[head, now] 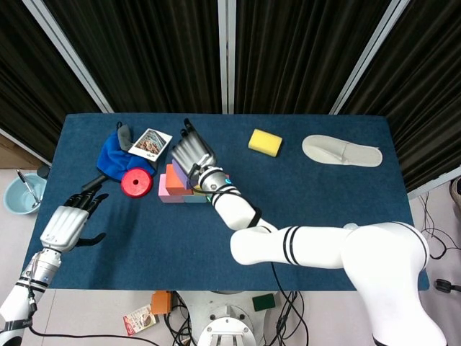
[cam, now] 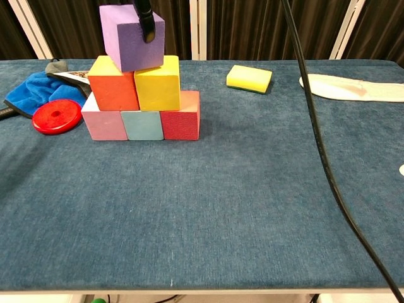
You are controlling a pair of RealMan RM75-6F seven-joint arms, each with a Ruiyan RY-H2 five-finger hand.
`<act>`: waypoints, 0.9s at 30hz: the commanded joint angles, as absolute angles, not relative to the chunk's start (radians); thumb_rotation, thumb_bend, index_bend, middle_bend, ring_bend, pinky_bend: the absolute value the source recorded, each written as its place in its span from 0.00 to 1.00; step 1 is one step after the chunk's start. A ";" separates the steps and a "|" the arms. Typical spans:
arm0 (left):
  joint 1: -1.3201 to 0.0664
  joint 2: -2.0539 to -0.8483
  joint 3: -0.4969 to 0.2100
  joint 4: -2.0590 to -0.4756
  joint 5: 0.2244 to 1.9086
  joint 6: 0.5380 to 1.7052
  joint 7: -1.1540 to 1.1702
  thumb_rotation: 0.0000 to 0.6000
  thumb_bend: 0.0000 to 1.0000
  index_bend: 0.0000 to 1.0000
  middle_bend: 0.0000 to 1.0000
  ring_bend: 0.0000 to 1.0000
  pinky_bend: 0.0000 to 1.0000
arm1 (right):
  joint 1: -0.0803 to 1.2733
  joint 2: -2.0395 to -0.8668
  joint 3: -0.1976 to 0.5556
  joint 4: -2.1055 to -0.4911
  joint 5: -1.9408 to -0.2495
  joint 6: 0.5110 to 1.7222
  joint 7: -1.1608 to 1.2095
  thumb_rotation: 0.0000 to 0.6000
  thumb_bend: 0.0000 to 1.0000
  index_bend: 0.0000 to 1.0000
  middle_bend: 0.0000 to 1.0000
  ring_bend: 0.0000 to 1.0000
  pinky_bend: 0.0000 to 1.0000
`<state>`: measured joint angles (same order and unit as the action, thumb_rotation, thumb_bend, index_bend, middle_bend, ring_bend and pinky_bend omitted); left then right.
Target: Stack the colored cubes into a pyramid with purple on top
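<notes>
Covering the work surface is a dark blue cloth on the table (head: 338, 238), backed on the far side by black curtains (head: 295, 50) with pale upright frame bars. Items on the cloth, left to right: a blue cloth (head: 113, 157) with a printed card (head: 150, 143) at its far edge; a red disc (head: 136, 183) just beside it; the block stack; a yellow sponge (head: 265, 142); a white slipper (head: 341, 151) at the far right. Off the left edge of the table sits a pale blue bowl (head: 16, 196) with a utensil in it. Stack, from the chest view: bottom row pink cube (cam: 104, 122), teal cube (cam: 142, 124) and red cube (cam: 181, 117), touching in line; second row orange cube (cam: 112, 84) and yellow cube (cam: 157, 83), side by side. The purple cube (cam: 129, 37) sits at the top, over the seam between orange and yellow, slightly tilted and turned; whether it rests fully on them I cannot tell. My right hand (head: 190, 156) is over the stack, fingers opening about the purple cube, one dark fingertip (cam: 146, 25) lying on its near face. My left hand (head: 66, 223) hovers over the left part of the table, fingers apart, holding nothing, well apart from the stack.
</notes>
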<state>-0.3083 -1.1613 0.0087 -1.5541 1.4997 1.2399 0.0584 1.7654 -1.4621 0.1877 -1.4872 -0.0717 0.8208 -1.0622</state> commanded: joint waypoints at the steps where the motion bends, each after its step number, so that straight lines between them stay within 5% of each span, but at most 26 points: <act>1: -0.308 -1.163 0.008 -1.552 1.500 1.240 0.059 0.83 0.17 0.12 0.03 0.09 0.18 | 1.763 -1.456 0.189 -1.497 -0.080 0.812 -1.046 1.00 0.07 0.26 0.28 0.07 0.00; 9: -0.306 -1.159 0.007 -1.556 1.498 1.241 0.058 0.85 0.17 0.12 0.03 0.09 0.18 | 1.717 -1.400 0.186 -1.556 -0.177 0.774 -0.962 1.00 0.01 0.17 0.19 0.01 0.00; 27: -0.311 -1.151 0.004 -1.564 1.489 1.223 0.038 0.84 0.17 0.12 0.03 0.09 0.18 | 1.586 -1.404 0.168 -1.426 -0.608 0.612 -0.675 1.00 0.00 0.23 0.19 0.00 0.00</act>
<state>-0.3113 -1.1512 0.0039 -1.5638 1.4889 1.2225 0.0378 1.5904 -1.3959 0.1706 -1.4393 -0.5947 0.6213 -0.6862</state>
